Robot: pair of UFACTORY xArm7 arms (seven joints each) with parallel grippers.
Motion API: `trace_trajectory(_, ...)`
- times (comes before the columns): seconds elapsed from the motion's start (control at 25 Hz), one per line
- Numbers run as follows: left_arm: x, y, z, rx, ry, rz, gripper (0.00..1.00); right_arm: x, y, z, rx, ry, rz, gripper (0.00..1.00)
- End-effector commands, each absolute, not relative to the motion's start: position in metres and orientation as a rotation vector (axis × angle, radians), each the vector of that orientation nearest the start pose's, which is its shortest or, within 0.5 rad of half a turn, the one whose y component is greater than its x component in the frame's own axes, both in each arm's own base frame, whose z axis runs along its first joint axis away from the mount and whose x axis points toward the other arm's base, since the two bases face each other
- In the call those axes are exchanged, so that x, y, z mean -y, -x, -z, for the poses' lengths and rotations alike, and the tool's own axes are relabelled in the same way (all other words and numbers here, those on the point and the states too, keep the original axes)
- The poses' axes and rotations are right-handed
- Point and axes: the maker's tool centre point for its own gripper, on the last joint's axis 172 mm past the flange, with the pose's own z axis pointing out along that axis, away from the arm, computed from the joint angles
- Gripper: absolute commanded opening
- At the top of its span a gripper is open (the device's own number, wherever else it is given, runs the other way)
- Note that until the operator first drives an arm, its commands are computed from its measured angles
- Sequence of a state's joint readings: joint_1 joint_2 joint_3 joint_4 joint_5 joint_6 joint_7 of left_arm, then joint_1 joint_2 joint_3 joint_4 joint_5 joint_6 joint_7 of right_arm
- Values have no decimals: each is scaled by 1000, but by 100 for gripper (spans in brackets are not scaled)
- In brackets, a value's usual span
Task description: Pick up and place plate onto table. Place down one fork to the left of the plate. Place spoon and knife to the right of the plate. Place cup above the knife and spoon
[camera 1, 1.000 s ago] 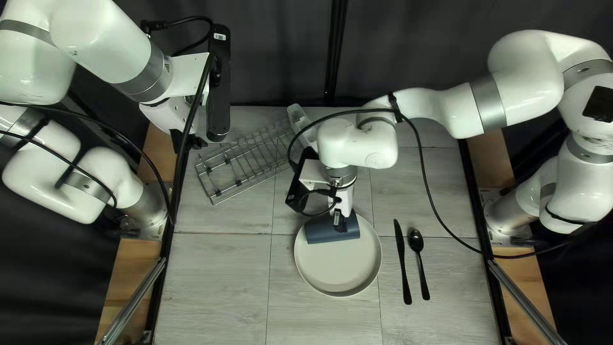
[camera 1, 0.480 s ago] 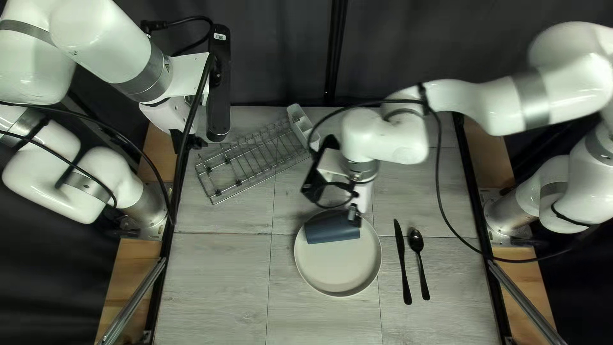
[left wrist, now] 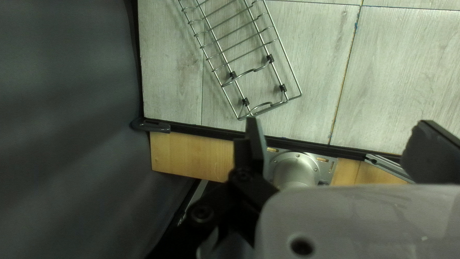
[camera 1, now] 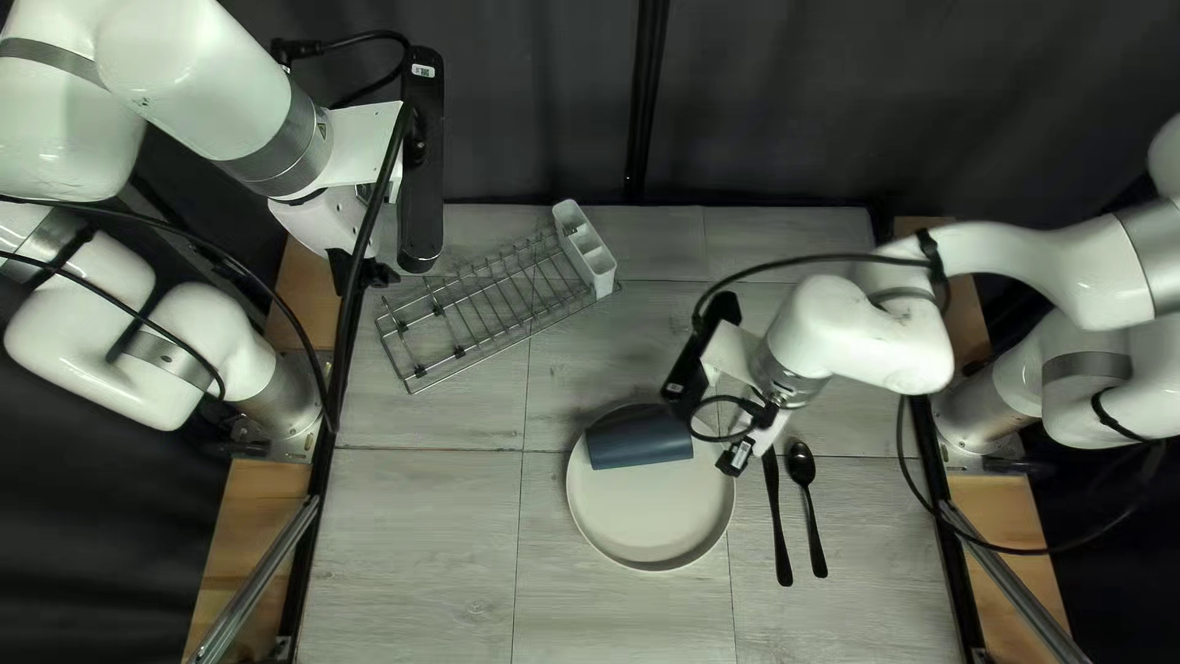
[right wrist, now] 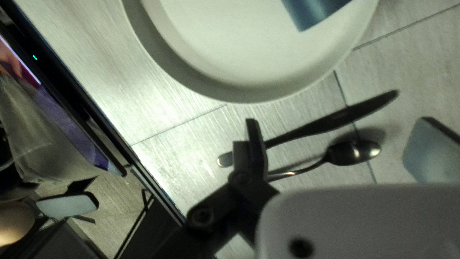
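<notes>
Where the plate (camera 1: pixel 652 517) lies: on the desk (camera 1: pixel 418 529), with the right claw (camera 1: pixel 735 461) hanging at its right rim in the top left view.
Cup (camera 1: pixel 639 438): dark blue, on its side across the far part of the plate, apart from the right claw.
Knife (camera 1: pixel 779 523) and spoon (camera 1: pixel 811 514): side by side at the plate's right, handles toward the near edge, spoon outermost.
Right claw (right wrist: pixel 340 148): spread wide, gripping nothing.
Right wrist view: displays the knife's blade to its tip, which the right claw and wrist cover in the top left view; only one end of the cup shows.
Top left view: takes in the whole wire rack (camera 1: pixel 473 314) and its white holder (camera 1: pixel 584 250); the left wrist view catches the rack without the holder.
Right arm (camera 1: pixel 861 332): reaching in from the right, wrist slanted, right claw angled down.
Left arm (camera 1: pixel 197 80): raised at the far left corner, left claw (camera 1: pixel 361 271) by the rack's end, set wide and bare of any load.
</notes>
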State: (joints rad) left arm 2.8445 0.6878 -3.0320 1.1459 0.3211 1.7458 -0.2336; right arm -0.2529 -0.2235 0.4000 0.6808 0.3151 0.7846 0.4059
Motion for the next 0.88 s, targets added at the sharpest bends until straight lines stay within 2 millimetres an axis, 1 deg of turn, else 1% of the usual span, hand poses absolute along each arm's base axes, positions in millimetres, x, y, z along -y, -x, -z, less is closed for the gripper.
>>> trace_trajectory(0.04,-42,-276,-436,137,2912,196,100,-87,-407,-127,-655,2791,229,100)
trace_trajectory(0.2,-42,-276,-436,137,2912,196,100,-91,-411,-117,-661,2748,323,100)
trace_trajectory(0.32,-42,-276,-436,137,2912,196,100,-88,-416,-99,-673,2727,374,100)
trace_trajectory(0.44,-42,-276,-436,137,2912,196,100,-90,-425,-94,-666,2721,409,100)
trace_trajectory(0.48,-42,-276,-436,137,2912,196,100,-91,-427,-94,-661,2723,415,100)
trace_trajectory(0.52,-42,-276,-436,137,2912,196,100,-92,-427,-89,-651,2730,423,100)
trace_trajectory(0.72,-42,-276,-436,137,2912,196,100,-86,-427,-66,-650,2730,437,100)
trace_trajectory(0.76,-42,-276,-436,137,2912,196,100,-87,-431,-62,-647,2728,439,100)
trace_trajectory(0.88,-42,-276,-436,137,2912,196,100,-92,-442,-57,-635,2726,449,100)
